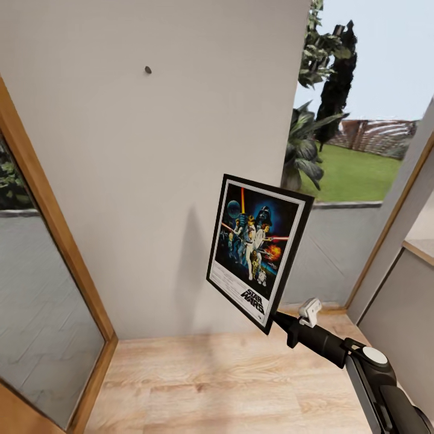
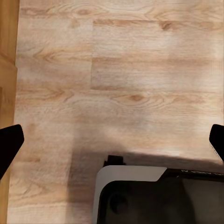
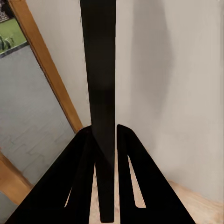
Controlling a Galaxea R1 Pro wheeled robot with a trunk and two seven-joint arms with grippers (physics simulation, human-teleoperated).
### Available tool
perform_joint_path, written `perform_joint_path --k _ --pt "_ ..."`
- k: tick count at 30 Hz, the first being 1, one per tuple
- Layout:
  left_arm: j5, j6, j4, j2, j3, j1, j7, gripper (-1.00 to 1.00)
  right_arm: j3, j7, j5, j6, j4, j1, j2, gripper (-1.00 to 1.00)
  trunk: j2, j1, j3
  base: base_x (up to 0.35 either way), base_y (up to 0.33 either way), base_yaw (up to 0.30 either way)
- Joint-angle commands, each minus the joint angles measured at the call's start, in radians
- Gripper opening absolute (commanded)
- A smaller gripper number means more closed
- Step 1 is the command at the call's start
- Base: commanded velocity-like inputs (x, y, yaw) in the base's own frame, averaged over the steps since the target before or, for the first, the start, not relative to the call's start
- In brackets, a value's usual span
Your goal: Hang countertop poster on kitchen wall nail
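- My right end effector (image 1: 278, 319) is clamping the poster (image 1: 258, 250) by its bottom corner, fingers (image 3: 135, 186) pinching the black frame edge.
- The poster is hanging tilted in the air, well below and right of the wall nail (image 1: 147, 70), in front of the pale wall (image 1: 181, 150).
- A wood-framed glass panel (image 1: 48, 313) is standing left of the nail; wooden floor (image 1: 229, 386) is lying beneath.
- My left end effector (image 2: 112, 140) is pointing at the floor, fingertips spread wide apart, holding nothing.

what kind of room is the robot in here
Probably a corner inside a house: a plain pale grey wall with a tiny dark nail, light wood plank floor, and a wood-framed glass panel. The right gripper holds a black-framed Star Wars poster.
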Motion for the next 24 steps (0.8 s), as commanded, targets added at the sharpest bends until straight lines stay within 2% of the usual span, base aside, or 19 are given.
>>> perform_joint_path --k 1,4,10,14,17,18,22,24 --pt "-0.001 0.000 -0.001 0.000 0.001 0.000 0.000 1.00 -0.001 0.004 -0.009 0.011 0.000 -0.001 0.000 -1.00 -0.002 0.001 -0.002 0.332 0.000 0.000" --pt "-0.001 0.000 -0.001 0.000 0.001 0.000 0.000 1.00 -0.001 0.004 -0.009 0.011 0.000 -0.001 0.000 -1.00 -0.002 0.001 -0.002 0.244 0.000 0.000" --pt "0.000 0.000 -0.001 0.000 0.002 0.000 0.000 1.00 -0.002 0.010 -0.010 0.012 -0.002 -0.001 -0.001 -1.00 -0.002 0.001 -0.002 0.071 0.000 0.000" --pt "0.002 -0.001 -0.001 0.000 0.004 0.000 -0.001 1.00 0.001 0.048 -0.010 0.017 -0.009 -0.001 -0.004 -1.00 -0.002 0.001 -0.002 0.010 0.000 0.000" --pt "0.005 -0.002 -0.001 0.001 0.007 0.000 -0.002 1.00 0.021 0.060 -0.010 0.017 -0.016 -0.001 -0.004 -1.00 -0.002 0.001 -0.002 0.003 0.000 0.000" --pt "0.008 -0.006 0.000 0.012 0.010 0.000 -0.019 1.00 0.040 0.065 -0.011 0.022 -0.024 -0.001 -0.004 -1.00 -0.002 0.001 -0.002 0.000 0.000 0.000" --pt "0.008 -0.020 0.000 0.016 0.019 0.000 -0.071 1.00 0.059 0.069 -0.011 0.037 -0.032 -0.007 -0.006 -1.00 -0.002 0.001 -0.002 0.000 0.000 0.000" --pt "0.008 -0.025 0.000 0.018 0.057 0.000 -0.105 1.00 0.070 0.071 -0.012 0.095 -0.037 -0.016 -0.006 -1.00 -0.002 0.001 -0.002 0.000 0.000 0.000"
